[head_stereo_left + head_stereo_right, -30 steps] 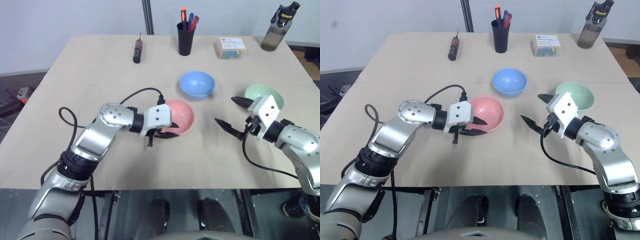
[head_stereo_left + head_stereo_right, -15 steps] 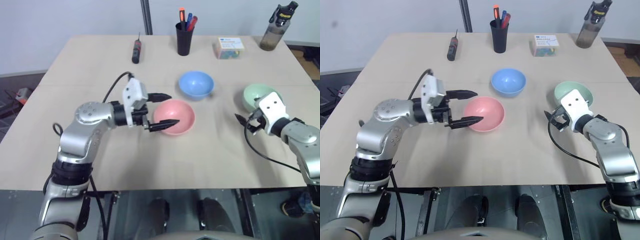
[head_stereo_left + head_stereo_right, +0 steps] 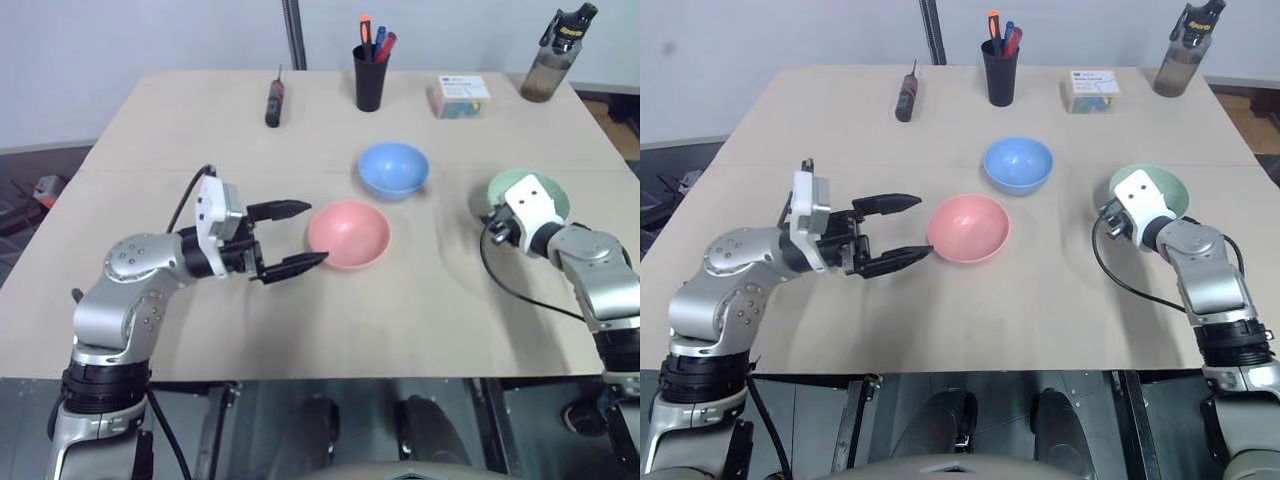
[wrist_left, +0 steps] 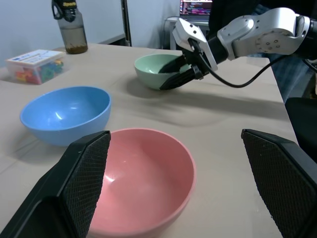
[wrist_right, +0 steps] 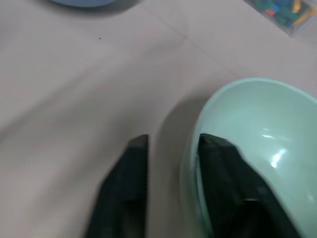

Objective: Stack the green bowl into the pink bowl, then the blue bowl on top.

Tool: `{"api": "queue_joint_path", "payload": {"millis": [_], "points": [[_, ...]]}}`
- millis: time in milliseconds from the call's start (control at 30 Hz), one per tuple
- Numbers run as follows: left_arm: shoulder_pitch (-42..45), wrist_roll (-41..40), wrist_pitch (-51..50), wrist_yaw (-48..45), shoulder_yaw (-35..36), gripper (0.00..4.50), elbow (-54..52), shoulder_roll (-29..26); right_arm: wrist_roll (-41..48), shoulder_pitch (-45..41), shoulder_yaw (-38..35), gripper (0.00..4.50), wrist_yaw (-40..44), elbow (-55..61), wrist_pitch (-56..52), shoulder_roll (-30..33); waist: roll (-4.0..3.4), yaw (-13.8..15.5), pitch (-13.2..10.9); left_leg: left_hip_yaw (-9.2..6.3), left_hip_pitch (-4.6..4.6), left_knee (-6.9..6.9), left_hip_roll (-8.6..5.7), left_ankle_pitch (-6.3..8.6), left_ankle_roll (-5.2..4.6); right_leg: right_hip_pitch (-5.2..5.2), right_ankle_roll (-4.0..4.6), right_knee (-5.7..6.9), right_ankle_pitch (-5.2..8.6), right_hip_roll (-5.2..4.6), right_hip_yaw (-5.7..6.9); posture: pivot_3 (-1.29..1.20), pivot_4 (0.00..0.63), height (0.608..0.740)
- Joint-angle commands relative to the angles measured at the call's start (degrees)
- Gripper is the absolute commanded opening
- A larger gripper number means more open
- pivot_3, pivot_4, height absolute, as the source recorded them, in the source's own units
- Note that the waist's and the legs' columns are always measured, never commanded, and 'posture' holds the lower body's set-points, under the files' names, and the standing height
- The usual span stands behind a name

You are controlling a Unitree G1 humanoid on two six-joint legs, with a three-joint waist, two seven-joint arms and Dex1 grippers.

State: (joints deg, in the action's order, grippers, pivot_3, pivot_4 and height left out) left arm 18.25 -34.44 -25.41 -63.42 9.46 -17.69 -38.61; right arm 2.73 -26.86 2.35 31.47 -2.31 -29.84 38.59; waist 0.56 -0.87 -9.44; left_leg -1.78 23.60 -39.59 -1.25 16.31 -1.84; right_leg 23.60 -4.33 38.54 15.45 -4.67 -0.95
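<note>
1. The green bowl (image 3: 1155,190) sat upright at the right side of the table (image 3: 1040,300), its mouth facing up; being round, it had no long axis to speak of.
2. The right gripper (image 5: 171,148) had one black finger (image 5: 225,178) inside the green bowl's left rim and the other outside it, the pair drawn close about the rim. Whether they had pinched the wall tight could not be told.
3. The pink bowl (image 3: 968,228) stood upright near the table's middle, mouth up, apart from the other two bowls.
4. The blue bowl (image 3: 1018,164) stood upright just beyond the pink bowl, slightly to its right, also mouth up.
5. The left gripper (image 3: 895,232) hung left of the pink bowl, pointing right toward it, its fingers spread wide and empty, clear of the bowl's rim.
6. Along the far edge stood a screwdriver (image 3: 905,95), a black pen cup (image 3: 1000,72), a small box (image 3: 1090,90) and a bottle (image 3: 1180,50).
</note>
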Motion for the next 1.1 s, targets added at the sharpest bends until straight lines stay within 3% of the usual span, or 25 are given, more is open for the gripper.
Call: {"api": "queue_joint_path", "payload": {"millis": [33, 167, 300, 600, 767, 967, 1100], "points": [[-1.15, -2.93, 0.65, 0.5, 3.07, 4.5, -2.68, -0.73, 0.81, -2.3, -0.27, 0.02, 2.01, 3.85, 0.78, -0.08, 0.0, -0.05, 0.0, 0.01, 0.0, 0.0, 0.0, 0.0, 0.0, 0.01, 0.0, 0.0, 0.0, 0.0, -0.01, 0.0, 0.15, 0.74], [-2.41, -2.18, 4.88, 1.04, 5.1, 4.5, -0.65, 0.49, 7.53, -3.61, 0.89, 0.02, 8.67, 14.71, 0.49, -2.31, -0.02, -0.31, -0.01, 0.01, 0.0, 0.02, 0.07, 0.0, 0.0, 0.03, 0.0, 0.01, 0.0, 0.04, -0.01, 0.0, 0.15, 0.74], [-5.63, -7.26, 5.19, -0.63, 9.19, 4.5, 1.03, 1.42, 12.27, -5.56, 5.12, 0.02, 10.74, 23.77, -1.17, -8.12, -0.01, -1.03, 0.0, -0.02, -0.01, 0.04, 0.13, 0.0, 0.01, 0.04, 0.0, 0.02, 0.0, 0.05, 0.0, 0.0, 0.15, 0.74], [-7.77, -7.58, 5.69, -1.24, 9.64, 4.5, 1.82, 0.51, 16.84, -8.51, 15.54, 0.02, 17.96, 18.48, -2.47, -17.36, 0.04, -0.45, 0.03, -0.12, -0.01, 0.03, -0.01, 0.0, 0.01, 0.0, 0.01, -0.02, 0.0, -0.03, 0.11, 0.0, 0.15, 0.74], [-8.41, -7.39, 5.74, -0.64, 9.11, 4.5, 0.53, 0.71, 13.64, -9.99, 19.21, 1.76, 21.28, 13.07, 1.39, -17.94, 0.05, -0.63, 0.04, -0.12, -0.01, 0.04, -0.02, -0.01, 0.03, 0.02, 0.01, -0.01, 0.0, -0.03, 0.11, 0.0, 0.15, 0.74], [-9.82, -7.16, 5.91, 0.91, 8.78, 4.5, -0.87, 1.2, 16.39, -11.34, 8.77, 4.29, 20.79, 15.34, 5.73, -14.49, 0.04, -0.67, 0.03, -0.13, 0.01, 0.04, -0.01, -0.02, 0.04, 0.05, 0.01, 0.0, 0.0, -0.04, 0.11, 0.0, 0.15, 0.74], [-10.03, -6.67, 5.86, 1.92, 7.33, 4.5, -1.98, 1.71, 12.79, -14.17, 6.88, 4.29, 26.58, 6.94, 14.07, -7.55, 0.05, -0.53, 0.04, -0.11, -0.01, 0.04, -0.04, -0.01, 0.03, 0.02, 0.01, -0.03, 0.0, -0.07, 0.11, 0.0, 0.15, 0.74]]}}
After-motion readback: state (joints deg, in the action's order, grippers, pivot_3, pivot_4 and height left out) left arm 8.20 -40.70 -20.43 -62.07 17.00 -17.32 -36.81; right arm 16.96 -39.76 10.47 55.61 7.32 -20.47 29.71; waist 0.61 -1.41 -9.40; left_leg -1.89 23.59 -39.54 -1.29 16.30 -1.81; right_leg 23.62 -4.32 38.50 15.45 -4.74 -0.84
